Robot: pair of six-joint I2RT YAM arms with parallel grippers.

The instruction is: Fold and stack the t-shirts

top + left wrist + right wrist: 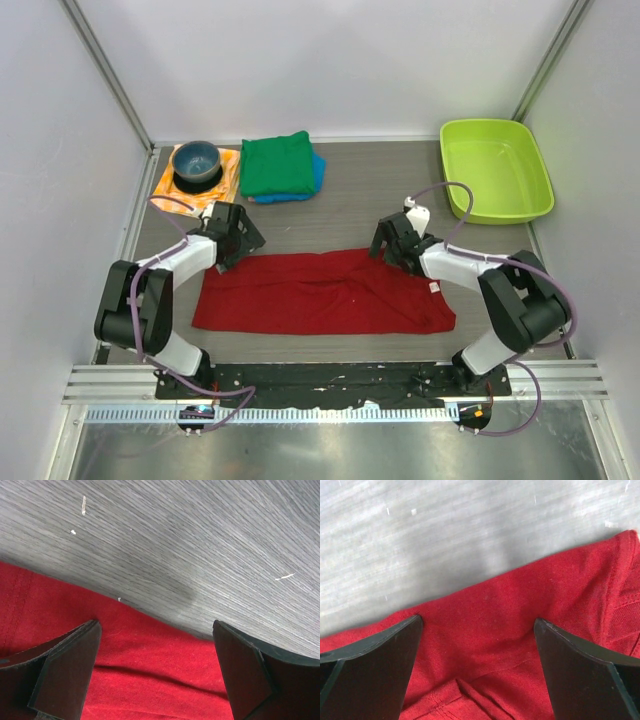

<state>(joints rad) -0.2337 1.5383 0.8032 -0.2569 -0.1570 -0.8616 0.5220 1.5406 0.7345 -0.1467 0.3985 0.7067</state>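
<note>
1. The dark red t-shirt (322,292) lies as a long band on the bench (350,215), with its far edge below the left jaws and the right jaws.
2. Both pairs gape wide, holding nothing.
3. The cotton looks soft, light and limp, so it will likely sag; pinch the hem beneath each pair.

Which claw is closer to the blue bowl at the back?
Left. The left gripper is just on the near side of the blue bowl; the right gripper is well off to the bowl's right, over the red t-shirt's far edge.
</note>
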